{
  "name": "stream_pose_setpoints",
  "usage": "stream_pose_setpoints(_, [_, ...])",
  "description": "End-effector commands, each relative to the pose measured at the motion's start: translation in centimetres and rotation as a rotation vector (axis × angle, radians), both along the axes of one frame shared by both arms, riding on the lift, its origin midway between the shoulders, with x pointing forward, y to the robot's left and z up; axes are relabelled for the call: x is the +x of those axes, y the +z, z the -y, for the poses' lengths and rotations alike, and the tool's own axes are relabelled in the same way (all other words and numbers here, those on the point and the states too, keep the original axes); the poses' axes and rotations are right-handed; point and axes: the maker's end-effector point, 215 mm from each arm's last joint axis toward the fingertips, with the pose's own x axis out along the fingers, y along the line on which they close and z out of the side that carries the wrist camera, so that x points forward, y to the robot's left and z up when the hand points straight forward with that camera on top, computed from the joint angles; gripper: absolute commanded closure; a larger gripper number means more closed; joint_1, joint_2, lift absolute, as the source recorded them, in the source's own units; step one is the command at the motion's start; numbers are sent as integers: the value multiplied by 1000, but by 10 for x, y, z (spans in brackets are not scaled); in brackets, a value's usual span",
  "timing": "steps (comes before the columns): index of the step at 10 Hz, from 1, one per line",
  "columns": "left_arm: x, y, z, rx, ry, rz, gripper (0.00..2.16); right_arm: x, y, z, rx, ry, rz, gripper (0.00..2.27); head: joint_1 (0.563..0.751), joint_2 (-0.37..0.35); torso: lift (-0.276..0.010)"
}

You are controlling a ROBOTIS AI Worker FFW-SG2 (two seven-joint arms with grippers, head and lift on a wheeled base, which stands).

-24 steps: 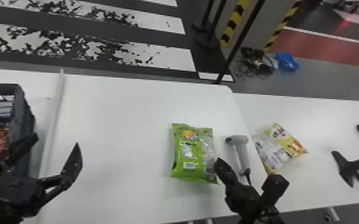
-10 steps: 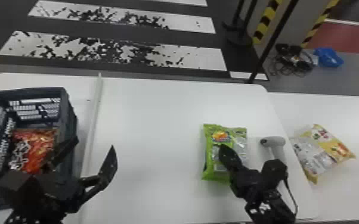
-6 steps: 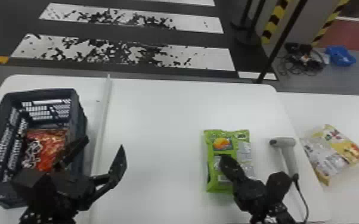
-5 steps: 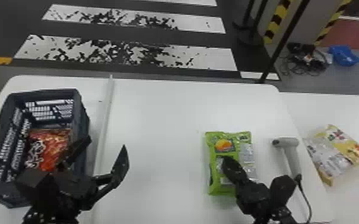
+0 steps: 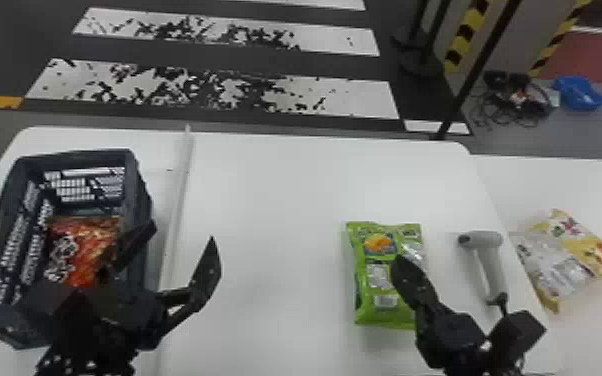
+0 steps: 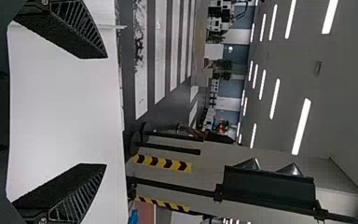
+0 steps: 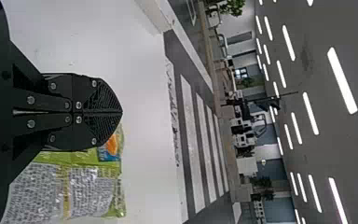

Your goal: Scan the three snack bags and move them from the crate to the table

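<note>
Your left gripper has its fingers apart by the dark plastic crate, where the shiny red snack bag lies. Your right gripper has its fingers together near the green snack bag; beyond the grey handheld scanner lies the yellow-and-silver snack bag.

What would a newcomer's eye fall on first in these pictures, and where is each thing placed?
Probably the bright green plastic snack bag, lying on the white table to the left of the grey handheld scanner. Next, the red-orange snack bag stands out inside the dark plastic crate at the far left. The yellow-and-white snack bag lies at the right, beyond the scanner.
</note>
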Motion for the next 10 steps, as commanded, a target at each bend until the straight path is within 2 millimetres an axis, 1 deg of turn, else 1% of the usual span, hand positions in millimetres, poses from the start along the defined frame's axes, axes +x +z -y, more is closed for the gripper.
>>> stream_pose_setpoints(1, [-2, 19, 0, -19, 13, 25, 36, -4, 51, 34, -5, -57, 76, 613, 695, -133, -62])
stream_pose_setpoints(2, [-2, 23, -4, -26, 37, 25, 36, -4, 69, 67, -45, -104, 104, -1, 695, -149, -62])
stream_pose_setpoints(3, [-4, 26, -9, -29, 63, 27, 36, -4, 73, 101, -96, -148, 108, 6, 695, -188, -62])
stream_pose_setpoints(4, [-6, 23, -15, -36, 89, 15, 36, -4, 60, 120, -158, -151, 54, 53, 695, -236, -62])
stream_pose_setpoints(5, [-6, 18, -20, -43, 109, 4, 36, -1, 41, 131, -213, -126, -9, 60, 695, -273, -62])
stream_pose_setpoints(6, [-7, 14, -21, -47, 111, -6, 36, 3, 25, 141, -221, -86, -39, 90, 695, -290, -62])
stream_pose_setpoints(7, [-8, 15, -25, -46, 117, -3, 36, 6, 12, 145, -235, -66, -65, 97, 695, -294, -62])
stream_pose_setpoints(8, [-10, 21, -29, -49, 124, 21, 36, 14, -9, 152, -215, -61, -117, 110, 695, -304, -62])
stream_pose_setpoints(9, [-12, 20, -31, -48, 127, 21, 36, 23, -20, 164, -217, -70, -139, 113, 695, -308, -62])
stream_pose_setpoints(10, [-16, 18, -34, -45, 132, 17, 36, 29, -28, 169, -225, -63, -153, 113, 695, -317, -62])
